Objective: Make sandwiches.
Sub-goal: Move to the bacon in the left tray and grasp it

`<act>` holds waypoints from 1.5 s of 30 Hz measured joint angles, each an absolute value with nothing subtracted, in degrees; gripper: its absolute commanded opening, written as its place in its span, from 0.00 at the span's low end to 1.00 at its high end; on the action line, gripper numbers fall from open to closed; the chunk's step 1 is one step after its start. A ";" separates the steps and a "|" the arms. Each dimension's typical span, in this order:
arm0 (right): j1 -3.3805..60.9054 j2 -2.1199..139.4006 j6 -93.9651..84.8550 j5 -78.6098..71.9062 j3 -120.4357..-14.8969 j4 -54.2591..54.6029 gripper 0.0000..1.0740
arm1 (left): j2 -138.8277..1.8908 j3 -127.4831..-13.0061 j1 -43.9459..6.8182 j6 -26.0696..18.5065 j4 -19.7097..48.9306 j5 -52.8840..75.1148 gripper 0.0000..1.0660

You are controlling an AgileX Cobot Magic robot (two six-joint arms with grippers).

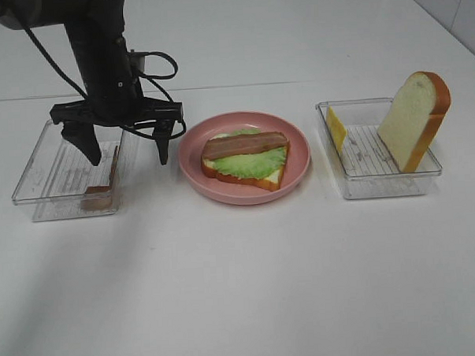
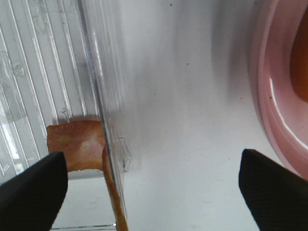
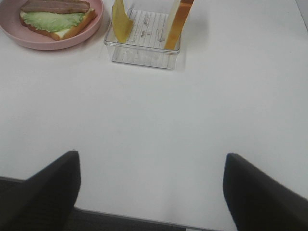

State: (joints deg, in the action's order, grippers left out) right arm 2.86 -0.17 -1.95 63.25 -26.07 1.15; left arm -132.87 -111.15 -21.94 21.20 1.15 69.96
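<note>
One strip to fetch, claw astride the tray wall

Left claw (image 1: 129, 160) hangs wide and empty over the right wall of the left tray (image 1: 27, 187). One finger is above the tray floor and the other is outside it, above the table (image 1: 242, 288) between tray and plate (image 1: 246, 196). The spare bacon (image 1: 100, 197) lies in the tray's near right corner, pressed against that same wall.

The sandwich (image 1: 245, 160) sits half built on the plate, with lettuce (image 1: 253, 165) on the bottom bread and the top bacon (image 1: 244, 144) laid over it. Cheese (image 1: 335, 128) and the last slice (image 1: 412, 119) lean in the right tray (image 1: 380, 191). Right claw (image 3: 154, 192) is wide too, holding nothing, above the table well short of that tray.

The step in hand looks like picking up the spare bacon. To do it well, I judge the claw should first shift further over the tray, so that both fingers come down inside the wall. Dropped from here, the jaws would close on clear plastic and could drag or lift the light tray. The strip is thin and hugs the corner, leaving little room on the wall side. A low, gentle close across its narrow width seems safest. Then lift straight up past the rim before swinging to the plate, and lay it beside the top bacon, not across it.
</note>
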 measured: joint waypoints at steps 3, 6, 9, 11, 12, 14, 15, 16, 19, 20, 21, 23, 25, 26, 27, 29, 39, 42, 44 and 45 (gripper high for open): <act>2.86 -0.17 -1.95 63.25 -26.07 1.15 0.75 | -133.16 -111.04 -21.94 21.43 1.15 69.96 0.83; 2.86 -0.17 -1.95 63.25 -26.07 1.15 0.75 | -133.16 -111.04 -21.94 21.43 1.15 69.96 0.81; 2.86 -0.17 -1.95 63.25 -26.07 1.15 0.75 | -133.16 -111.04 -21.94 21.43 1.49 69.96 0.75; 2.86 -0.17 -1.95 63.25 -26.07 1.15 0.75 | -133.16 -111.04 -21.94 21.43 2.23 69.96 0.68; 2.86 -0.17 -1.95 63.25 -26.07 1.15 0.75 | -133.16 -111.04 -21.94 21.43 2.92 69.96 0.65; 2.86 -0.17 -1.95 63.25 -26.07 1.15 0.75 | -133.16 -111.04 -21.94 21.43 4.01 69.96 0.58; 2.86 -0.17 -1.95 63.25 -26.07 1.15 0.75 | -133.16 -111.04 -21.94 21.43 4.30 69.96 0.54; 2.86 -0.17 -1.95 63.25 -26.07 1.15 0.75 | -133.16 -111.04 -21.94 21.43 4.30 69.96 0.54; 2.86 -0.17 -1.95 63.25 -26.07 1.15 0.75 | -133.16 -111.04 -21.89 21.43 4.93 69.96 0.38; 2.86 -0.17 -1.95 63.25 -26.07 1.15 0.75 | -133.16 -111.04 -21.89 21.43 5.04 69.96 0.32; 2.86 -0.17 -1.95 63.25 -26.07 1.15 0.75 | -133.16 -111.04 -21.89 21.43 5.04 69.96 0.32; 2.86 -0.17 -1.95 63.25 -26.07 1.15 0.75 | -133.16 -111.04 -21.89 21.43 5.16 69.96 0.13; 2.86 -0.17 -1.95 63.25 -26.07 1.15 0.75 | -133.16 -111.04 -21.89 21.43 5.21 69.96 0.11; 2.86 -0.17 -1.95 63.25 -26.07 1.15 0.75 | -133.16 -111.04 -21.89 21.43 5.21 69.96 0.11; 2.86 -0.17 -1.95 63.25 -26.07 1.15 0.75 | -133.16 -111.04 -21.89 21.43 5.21 69.96 0.10; 2.86 -0.17 -1.95 63.25 -26.07 1.15 0.75 | -133.16 -111.04 -21.89 21.43 5.21 69.96 0.11; 2.86 -0.17 -1.95 63.25 -26.07 1.15 0.75 | -130.41 -111.04 -21.89 21.31 1.03 69.96 0.73; 2.86 -0.17 -1.95 63.25 -26.07 1.15 0.75 | -130.35 -111.04 -21.89 21.03 1.32 69.96 0.75; 2.86 -0.17 -1.95 63.25 -26.07 1.15 0.75 | -130.29 -110.87 -21.89 19.82 3.21 69.96 0.75; 2.86 -0.17 -1.95 63.25 -26.07 1.15 0.75 | -130.29 -110.87 -21.89 19.82 3.21 69.96 0.75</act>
State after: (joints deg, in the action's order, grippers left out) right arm 2.86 -0.17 -1.95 63.25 -26.07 1.15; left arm -130.29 -110.87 -21.89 19.82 3.21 69.96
